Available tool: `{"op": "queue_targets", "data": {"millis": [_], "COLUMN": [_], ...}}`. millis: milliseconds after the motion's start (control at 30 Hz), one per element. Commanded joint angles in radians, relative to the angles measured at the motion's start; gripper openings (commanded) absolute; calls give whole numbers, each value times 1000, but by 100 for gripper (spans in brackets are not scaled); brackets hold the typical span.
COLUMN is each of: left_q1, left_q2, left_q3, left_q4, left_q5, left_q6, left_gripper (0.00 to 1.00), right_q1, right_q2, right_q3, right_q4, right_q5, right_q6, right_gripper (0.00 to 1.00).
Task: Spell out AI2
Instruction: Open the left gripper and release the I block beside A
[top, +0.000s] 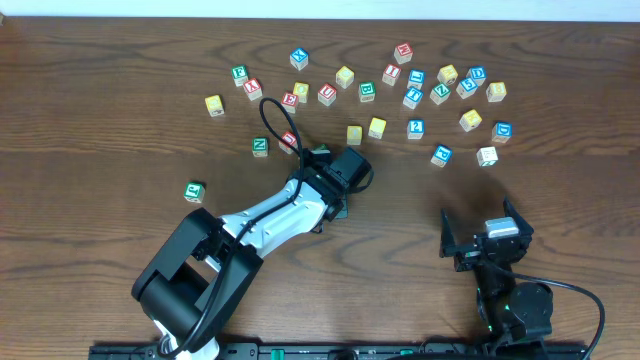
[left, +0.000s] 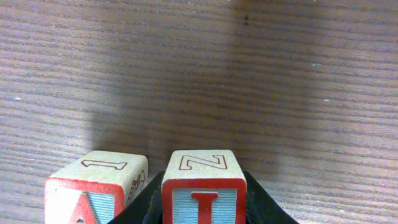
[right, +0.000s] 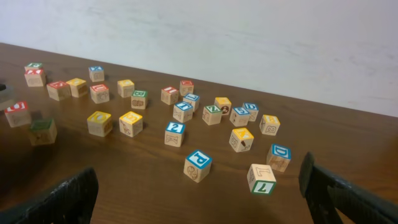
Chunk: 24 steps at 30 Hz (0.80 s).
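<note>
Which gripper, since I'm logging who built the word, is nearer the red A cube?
Left. The left gripper, shut on the I cube, sits right beside the A cube, with a narrow gap between the cubes. The right gripper hangs open well away to the right.

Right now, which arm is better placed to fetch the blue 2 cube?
I'd say right. The right pincer is open and empty, and the blue 2 cube lies on its side of the table. The left pincer grips the I cube beside the A cube.
</note>
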Motion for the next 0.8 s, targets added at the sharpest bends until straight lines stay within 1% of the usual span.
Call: {"op": "queue_targets", "data": {"millis": [0, 133, 233, 367, 433, 467, 767], "left_q1": [6, 6, 6, 6, 6, 6, 6], "left_q2": [7, 1, -6, -6, -9, -10, -10], "left_q3": [-16, -15, -14, -14, -14, -14, -14], "left_q4": [-7, -11, -18, -18, -19, -19, -19], "left_q5": [5, 5, 5, 5, 5, 5, 5], "left_q6": [20, 20, 20, 21, 26, 28, 28], "left_gripper": [26, 28, 34, 38, 48, 51, 51], "right_q1": [-8, -8, -8, -8, -8, -8, -8], "right_q2": [-5, -5, -5, -5, -5, -5, -5], "right_q3": [-2, -2, -2, -2, -2, -2, -2], "right_q4": [-4, -4, -4, -4, -4, -4, -4], "right_q5": [5, 4, 4, 5, 4, 5, 5], "right_q6": [11, 11, 11, 11, 11, 11, 11], "right_gripper": [99, 99, 99, 99, 99, 99, 99]}}
